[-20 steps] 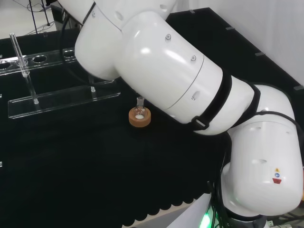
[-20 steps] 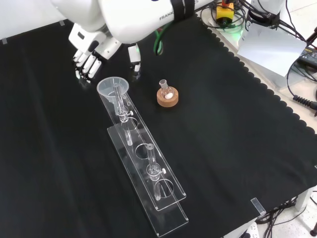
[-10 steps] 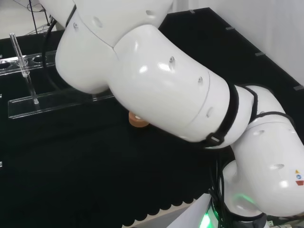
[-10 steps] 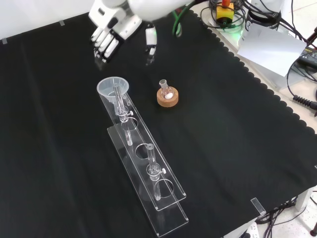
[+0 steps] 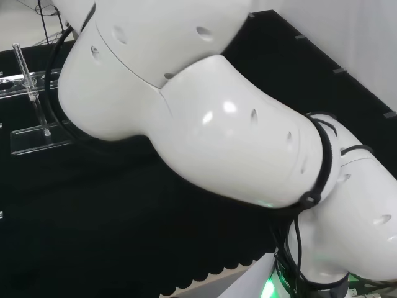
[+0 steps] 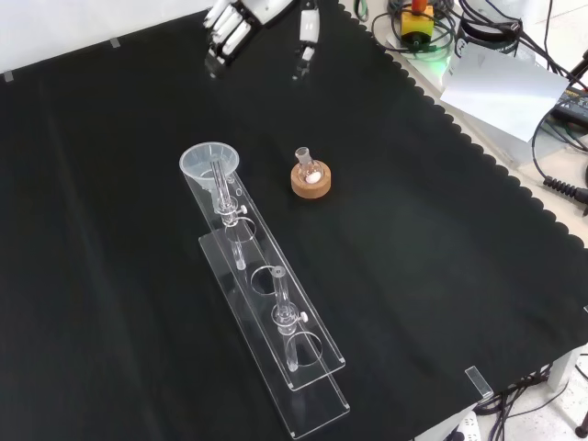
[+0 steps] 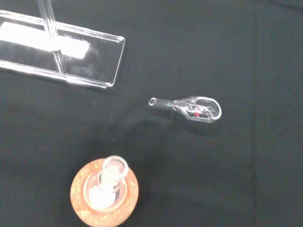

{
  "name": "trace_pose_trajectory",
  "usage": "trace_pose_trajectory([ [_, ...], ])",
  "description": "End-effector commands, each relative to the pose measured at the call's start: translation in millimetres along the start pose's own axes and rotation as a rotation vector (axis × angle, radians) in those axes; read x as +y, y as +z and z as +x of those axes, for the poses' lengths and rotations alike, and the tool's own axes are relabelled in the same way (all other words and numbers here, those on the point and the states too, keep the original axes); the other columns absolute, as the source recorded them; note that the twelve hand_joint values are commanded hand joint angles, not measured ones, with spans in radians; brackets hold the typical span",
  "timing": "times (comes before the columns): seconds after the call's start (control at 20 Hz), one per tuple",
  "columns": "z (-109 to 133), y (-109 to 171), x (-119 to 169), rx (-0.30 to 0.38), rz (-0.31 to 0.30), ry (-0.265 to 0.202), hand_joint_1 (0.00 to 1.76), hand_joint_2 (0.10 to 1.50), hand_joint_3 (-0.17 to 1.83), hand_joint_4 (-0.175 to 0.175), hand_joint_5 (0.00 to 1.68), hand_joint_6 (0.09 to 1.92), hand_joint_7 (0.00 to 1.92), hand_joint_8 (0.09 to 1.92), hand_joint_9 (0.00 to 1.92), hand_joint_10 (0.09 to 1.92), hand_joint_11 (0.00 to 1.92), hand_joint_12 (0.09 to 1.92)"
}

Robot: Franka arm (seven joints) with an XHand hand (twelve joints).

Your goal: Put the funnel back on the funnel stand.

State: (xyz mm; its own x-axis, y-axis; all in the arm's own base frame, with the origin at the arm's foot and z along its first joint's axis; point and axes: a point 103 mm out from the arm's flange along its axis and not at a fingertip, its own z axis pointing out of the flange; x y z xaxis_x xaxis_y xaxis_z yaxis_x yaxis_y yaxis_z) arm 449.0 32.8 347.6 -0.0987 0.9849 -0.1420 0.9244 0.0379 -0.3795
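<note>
A clear funnel [image 6: 209,161] sits upright in the far-end hole of the long clear stand [image 6: 317,372] in the front view, its stem reaching down through the rack. The hand [image 6: 234,28] hangs at that view's top edge, well away from the funnel, its fingers [image 6: 221,48] straight and holding nothing. In the head view the arm's white links [image 5: 205,118] cover the funnel, and one end of the stand [image 5: 31,138] shows at the left. The wrist view shows a corner of the stand's base [image 7: 94,64].
A small flask on a cork ring [image 6: 310,176] [image 7: 105,189] stands to the right of the funnel in the front view. Another upright glass tube [image 6: 282,308] [image 5: 25,65] sits farther along the stand. A small clear glass piece [image 7: 191,109] with a red speck lies on the cloth.
The hand has drawn back from beside the funnel, up and to the right in the front view. The arm's links have swung across the head view and now cover the flask.
</note>
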Motion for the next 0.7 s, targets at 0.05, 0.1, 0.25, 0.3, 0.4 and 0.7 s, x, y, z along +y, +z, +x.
trace_pose_trajectory([
  [0.05, -24, 18, -42, 0.044, -0.065, 0.04, 0.65, 0.79, 0.45, -0.083, 0.4, 0.09, 0.15, 0.71, 0.37, 0.73, 0.22, 1.4],
  [0.1, -25, 20, -47, 0.048, -0.065, 0.044, 0.65, 0.79, 0.45, -0.083, 0.4, 0.09, 0.16, 0.72, 0.37, 0.73, 0.22, 1.4],
  [0.25, -28, 27, -62, 0.054, -0.066, 0.058, 0.66, 0.79, 0.46, -0.084, 0.41, 0.09, 0.16, 0.72, 0.37, 0.72, 0.23, 1.4],
  [0.3, -29, 30, -66, 0.055, -0.064, 0.061, 0.66, 0.79, 0.46, -0.084, 0.41, 0.09, 0.17, 0.72, 0.38, 0.72, 0.23, 1.4],
  [0.4, -31, 33, -72, 0.06, -0.056, 0.065, 0.66, 0.79, 0.46, -0.084, 0.41, 0.09, 0.17, 0.72, 0.38, 0.72, 0.23, 1.4],
  [0.7, -29, 51, -96, 0.057, -0.082, 0.077, 0.66, 0.79, 0.47, -0.085, 0.42, 0.09, 0.17, 0.72, 0.38, 0.71, 0.24, 1.39],
])
